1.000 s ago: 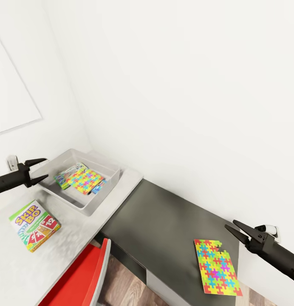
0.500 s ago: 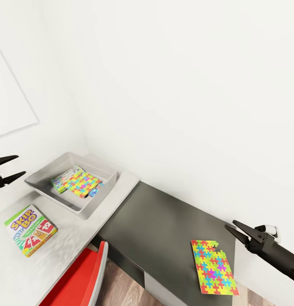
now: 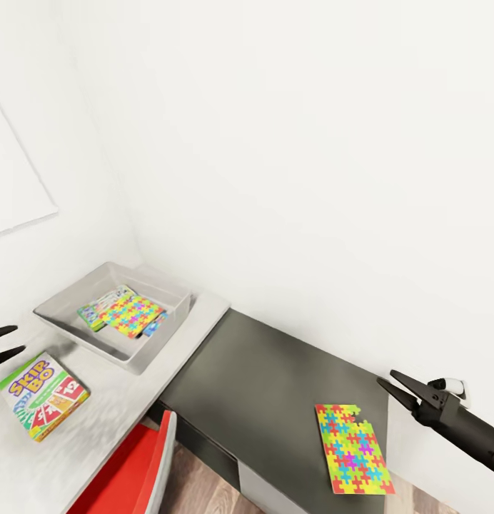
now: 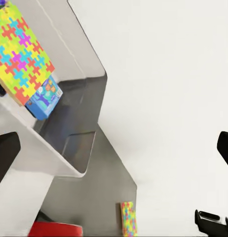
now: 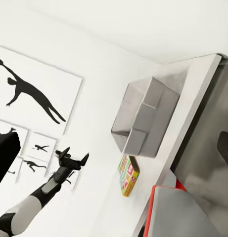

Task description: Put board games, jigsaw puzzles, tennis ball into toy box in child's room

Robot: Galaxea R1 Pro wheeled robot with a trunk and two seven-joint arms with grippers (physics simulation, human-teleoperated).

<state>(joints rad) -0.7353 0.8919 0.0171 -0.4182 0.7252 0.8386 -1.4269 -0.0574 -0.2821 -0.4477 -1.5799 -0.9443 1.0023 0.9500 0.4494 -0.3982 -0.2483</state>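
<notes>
left gripper (image 3: 3,345): fingers spread, nothing between them, at the wall side of the pale table (image 3: 118,400)
right gripper (image 3: 399,387): fingers parted, holding nothing, hanging past the dark end of the table
toy box (image 3: 61,314): ahead and inward of the left gripper, well apart from the right one; already holds a jigsaw puzzle (image 3: 133,314) lying on a printed game box, with a blue-and-orange box (image 4: 44,98) beside it
SKIP-BO game (image 3: 41,394): on the table just below and beside the left gripper, outside the box, not touched
loose puzzle (image 3: 350,448): flat on the dark surface, near and below the right gripper, apart from its tips
red chair (image 3: 133,471): tucked under the table, between the two arms
tennis ball: can't make it out
step: mid-task, between pickups; two toys visibly left out
next move: likely left gripper drops onto SKIP-BO, pinches across an edge, carries it into the toy box; thin puzzle needs an edge grip from the right side
</notes>
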